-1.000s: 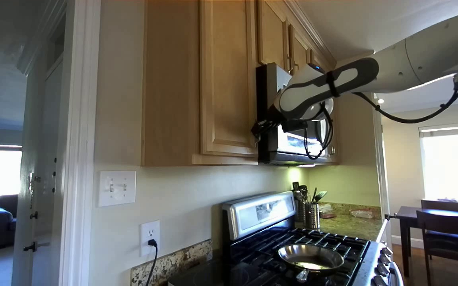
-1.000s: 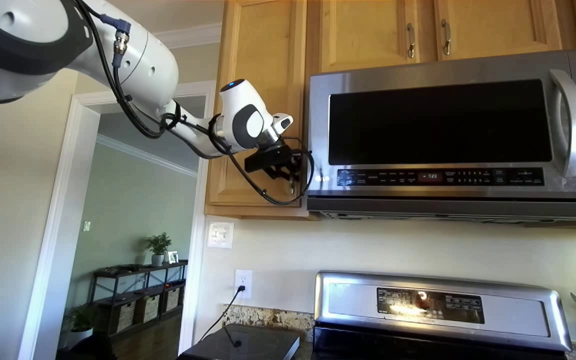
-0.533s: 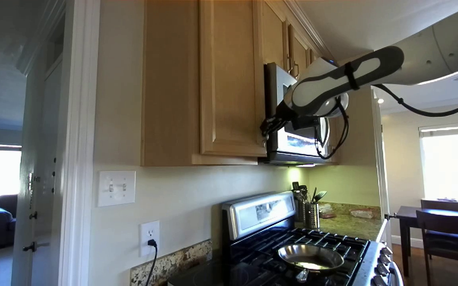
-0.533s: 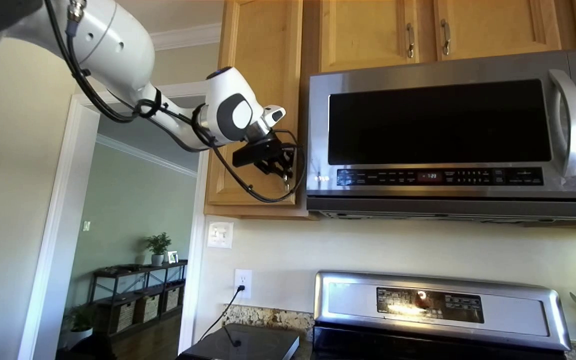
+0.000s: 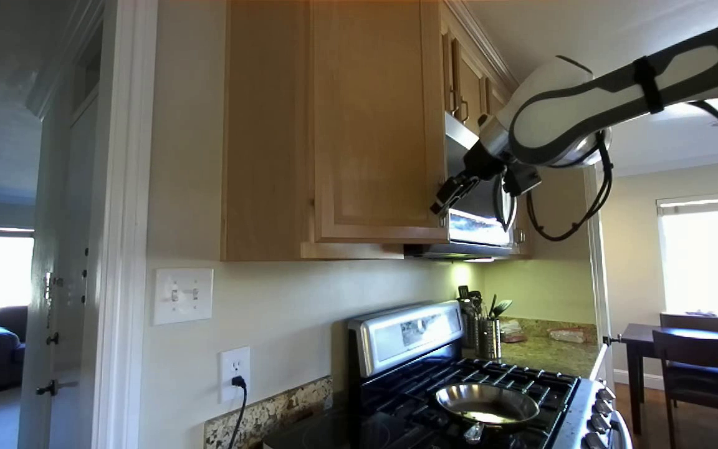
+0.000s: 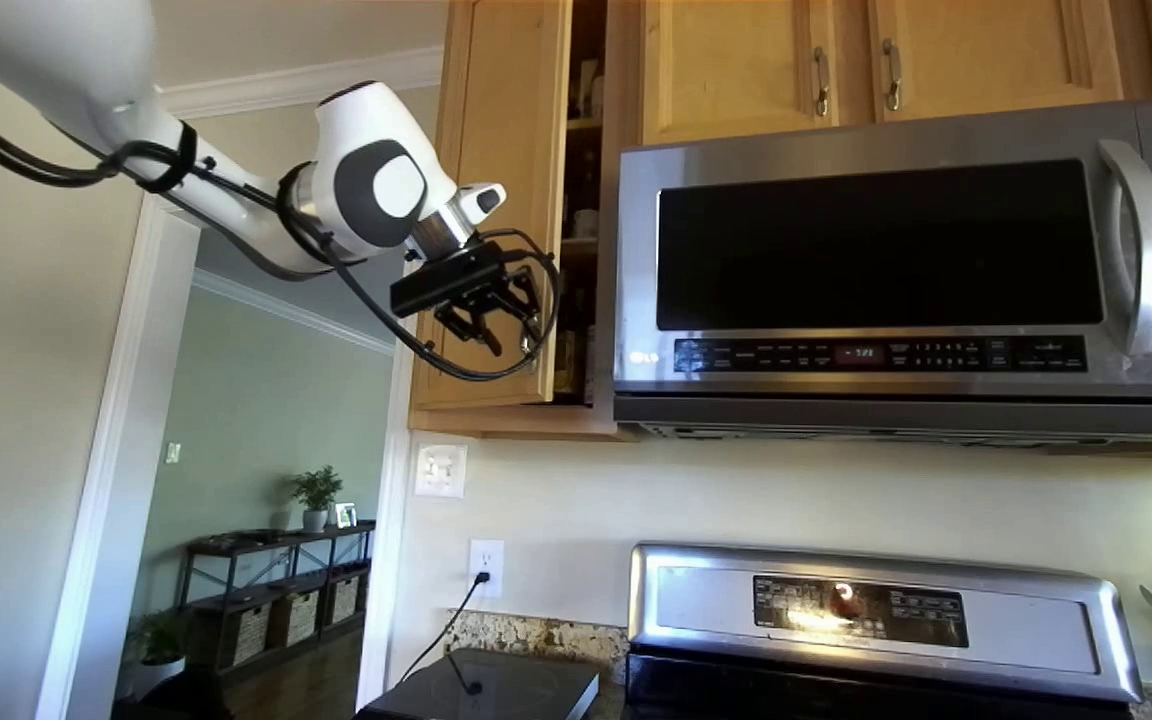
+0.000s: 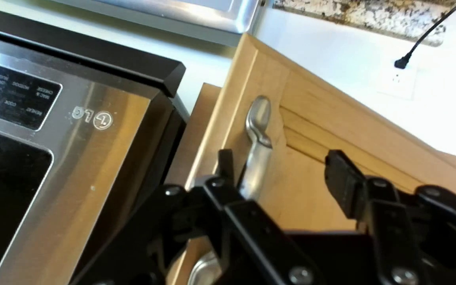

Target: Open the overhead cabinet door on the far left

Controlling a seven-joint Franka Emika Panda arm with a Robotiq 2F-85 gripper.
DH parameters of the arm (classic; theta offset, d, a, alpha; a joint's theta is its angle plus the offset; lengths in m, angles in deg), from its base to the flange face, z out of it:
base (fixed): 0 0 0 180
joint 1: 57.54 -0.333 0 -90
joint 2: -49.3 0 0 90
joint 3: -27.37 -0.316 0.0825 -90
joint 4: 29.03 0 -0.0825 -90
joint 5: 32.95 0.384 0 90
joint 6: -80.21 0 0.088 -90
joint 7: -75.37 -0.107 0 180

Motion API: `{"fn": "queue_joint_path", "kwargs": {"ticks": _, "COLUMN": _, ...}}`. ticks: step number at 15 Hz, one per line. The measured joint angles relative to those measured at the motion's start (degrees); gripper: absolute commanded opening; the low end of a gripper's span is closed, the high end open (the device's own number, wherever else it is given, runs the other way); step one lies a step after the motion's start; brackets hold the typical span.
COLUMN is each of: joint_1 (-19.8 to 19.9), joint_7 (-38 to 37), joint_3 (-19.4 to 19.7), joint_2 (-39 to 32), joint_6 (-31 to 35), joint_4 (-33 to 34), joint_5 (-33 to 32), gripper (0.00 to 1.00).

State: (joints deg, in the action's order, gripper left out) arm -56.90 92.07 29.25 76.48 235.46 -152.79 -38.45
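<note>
The overhead cabinet door [image 6: 506, 180] is light honey wood with a recessed panel. It stands ajar, and a dark gap with shelves shows along its right edge in an exterior view. The door also shows in an exterior view [image 5: 374, 125] and the wrist view [image 7: 303, 190]. Its slim metal handle [image 7: 259, 158] runs vertically near the free edge. My gripper [image 7: 279, 158] is open, with its fingers spread on either side of the handle. The handle lies close to the left finger, which hides part of it; contact cannot be told. The gripper also shows in both exterior views [image 5: 439, 204] [image 6: 514, 335].
A steel microwave [image 6: 876, 240] hangs right beside the door, under shorter wood doors [image 6: 736, 70]. Below are a stove with a pan [image 5: 487, 402] and a flat black cooktop [image 6: 496, 685]. A doorway frame [image 6: 101, 450] stands left of the cabinet.
The door has swung from about shut to ajar, its free edge coming outward. My gripper has moved out with it, away from the cabinet, and its fingers now appear spread apart.
</note>
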Motion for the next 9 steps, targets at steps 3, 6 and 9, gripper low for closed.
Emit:
{"fn": "queue_joint_path", "kwargs": {"ticks": 3, "joint_1": -1.06, "joint_7": 1.6, "joint_3": -1.18, "joint_2": 5.08, "joint_6": -4.46, "joint_4": -3.29, "joint_5": -1.57, "gripper": 1.0}}
{"fn": "queue_joint_path", "kwargs": {"ticks": 6, "joint_1": -3.82, "joint_7": 3.65, "joint_3": -1.17, "joint_2": 8.95, "joint_6": -9.2, "joint_4": -5.32, "joint_5": -1.49, "gripper": 1.0}}
{"fn": "queue_joint_path", "kwargs": {"ticks": 9, "joint_1": -7.87, "joint_7": 5.02, "joint_3": -0.95, "joint_2": 12.39, "joint_6": -13.87, "joint_4": -6.99, "joint_5": -0.83, "gripper": 1.0}}
